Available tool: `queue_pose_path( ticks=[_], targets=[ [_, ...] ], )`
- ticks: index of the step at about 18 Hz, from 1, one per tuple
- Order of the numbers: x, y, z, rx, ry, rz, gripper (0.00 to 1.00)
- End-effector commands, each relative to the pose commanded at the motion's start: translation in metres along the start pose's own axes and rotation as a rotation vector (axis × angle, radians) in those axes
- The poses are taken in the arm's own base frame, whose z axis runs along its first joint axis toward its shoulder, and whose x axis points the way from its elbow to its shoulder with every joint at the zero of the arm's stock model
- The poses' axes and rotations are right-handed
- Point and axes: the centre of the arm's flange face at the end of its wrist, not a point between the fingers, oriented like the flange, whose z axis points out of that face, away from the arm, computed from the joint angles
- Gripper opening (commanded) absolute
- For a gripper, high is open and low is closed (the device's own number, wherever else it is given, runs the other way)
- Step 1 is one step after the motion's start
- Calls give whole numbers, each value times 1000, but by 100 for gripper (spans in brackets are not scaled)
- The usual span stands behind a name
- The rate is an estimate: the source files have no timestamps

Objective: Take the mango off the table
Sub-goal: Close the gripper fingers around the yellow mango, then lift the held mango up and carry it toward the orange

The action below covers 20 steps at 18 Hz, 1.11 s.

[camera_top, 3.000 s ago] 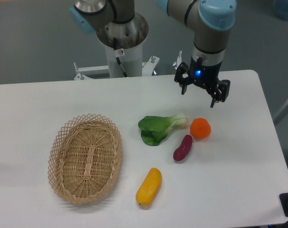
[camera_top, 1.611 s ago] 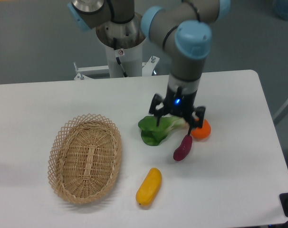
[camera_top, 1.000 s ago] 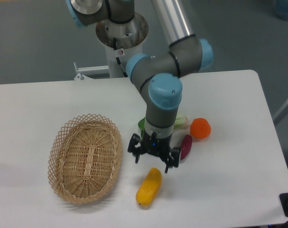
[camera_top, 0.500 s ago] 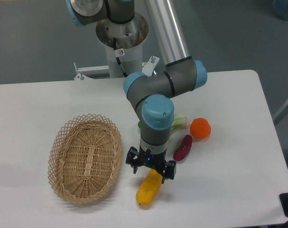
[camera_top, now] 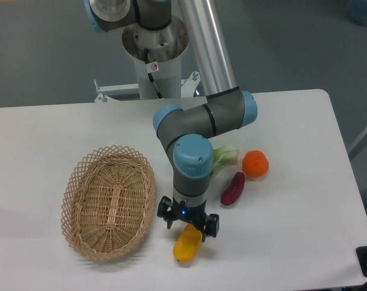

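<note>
The gripper, fingers spread apart, straddles the smooth yellow-orange mango (upper end hidden) on the table.

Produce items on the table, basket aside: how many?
4. Mango at the front, partly under the gripper; purple piece right of the arm; orange behind it; leafy green mostly hidden by the arm.

mango: upper end hidden under the tool
leafy green: mostly behind the arm
tool grip: jaw spacing unclear
tabletop: bottom edge cropped
</note>
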Motion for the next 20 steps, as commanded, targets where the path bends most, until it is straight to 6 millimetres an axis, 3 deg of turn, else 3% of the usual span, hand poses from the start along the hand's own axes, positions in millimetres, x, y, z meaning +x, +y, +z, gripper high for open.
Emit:
queue_pose_path(
  ticks=[7,8,9,12,14,17,20],
  targets=[
    [5,1,11,-42,-22,3,100],
    [5,-1,9,-38,-29,-9,92],
    [6,-1,8,-37,-30,-27,72],
    [4,-1,6,-33,-34,-34,49],
    [5,-3,2,-28,-38,-34,41],
    [3,-2,-1,-40,-56,-32,38],
    [-3,-4,-24,-51,-118,-20,38]
  ],
)
